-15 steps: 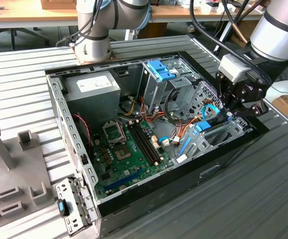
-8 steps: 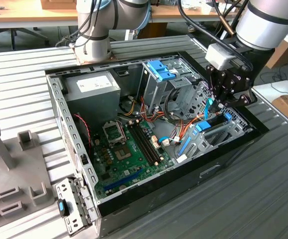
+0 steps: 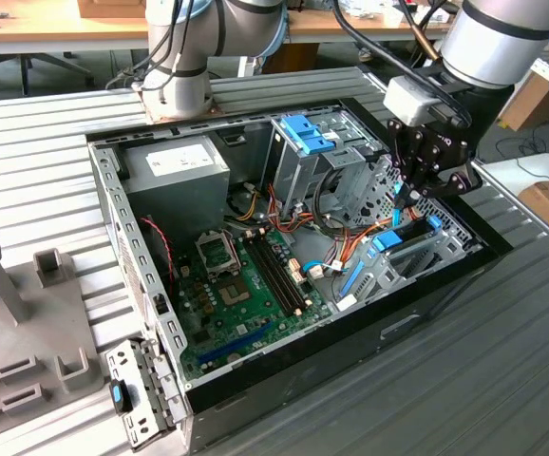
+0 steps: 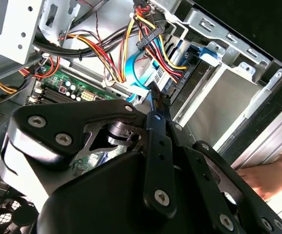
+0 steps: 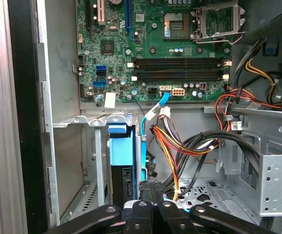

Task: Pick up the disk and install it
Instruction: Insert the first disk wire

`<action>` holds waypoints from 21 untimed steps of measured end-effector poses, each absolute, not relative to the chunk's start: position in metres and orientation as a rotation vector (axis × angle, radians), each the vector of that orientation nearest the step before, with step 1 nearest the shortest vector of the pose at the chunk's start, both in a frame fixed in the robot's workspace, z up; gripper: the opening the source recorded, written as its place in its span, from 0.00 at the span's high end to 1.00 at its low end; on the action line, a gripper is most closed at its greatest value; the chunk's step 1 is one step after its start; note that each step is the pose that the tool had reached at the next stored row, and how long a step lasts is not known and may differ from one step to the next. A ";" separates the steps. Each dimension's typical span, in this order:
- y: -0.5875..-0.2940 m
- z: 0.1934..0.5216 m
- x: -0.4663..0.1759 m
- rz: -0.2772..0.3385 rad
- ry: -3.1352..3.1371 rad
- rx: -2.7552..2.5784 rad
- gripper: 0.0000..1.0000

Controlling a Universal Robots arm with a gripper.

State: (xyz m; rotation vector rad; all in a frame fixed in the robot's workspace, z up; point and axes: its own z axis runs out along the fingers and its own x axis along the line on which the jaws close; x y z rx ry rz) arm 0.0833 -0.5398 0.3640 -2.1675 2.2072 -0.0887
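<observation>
The disk (image 5: 121, 156) stands on edge in a narrow slot of the drive bay, its blue rail facing up and a dark connector edge showing below it. In the exterior view that bay sits in the corner of the open computer case (image 3: 445, 285) at the exterior view's right. Right beside the disk is the gripper (image 5: 151, 185), and in the first wrist view its two black fingers (image 5: 146, 195) are pressed together side by side, clenched, with a thin light blue cable between them. They sit next to the disk's edge, not around it; whether they touch it is hard to tell.

Moving outward: a bundle of red, yellow and orange wires (image 5: 180, 146) loops just past the fingers, and the light blue cable (image 5: 155, 109) runs from the bay up to the green motherboard (image 5: 146, 44). The black memory slots (image 5: 180, 68) lie across the board, with the processor socket (image 5: 214, 22) beyond them.

In the exterior view the arm (image 3: 502, 43) comes down from above at the exterior view's right, and the gripper's dark linkage hangs over the bay. Towards the middle of the case stands a metal cage (image 3: 298, 176) with a blue latch (image 3: 305, 133) on top. The grey power-supply box (image 3: 175, 171) fills the far corner at the exterior view's left.

The case rests on a ridged metal table (image 3: 502, 380). A grey fixture (image 3: 18, 323) sits on it well apart, at the exterior view's left, and just beside the case's near corner lies a small metal bracket (image 3: 141, 389).
</observation>
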 end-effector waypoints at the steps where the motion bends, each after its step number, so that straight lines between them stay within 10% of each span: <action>1: -0.540 0.364 0.083 -0.089 2.207 -2.167 0.89; 21: -0.530 0.386 0.083 -0.137 2.224 -2.189 0.89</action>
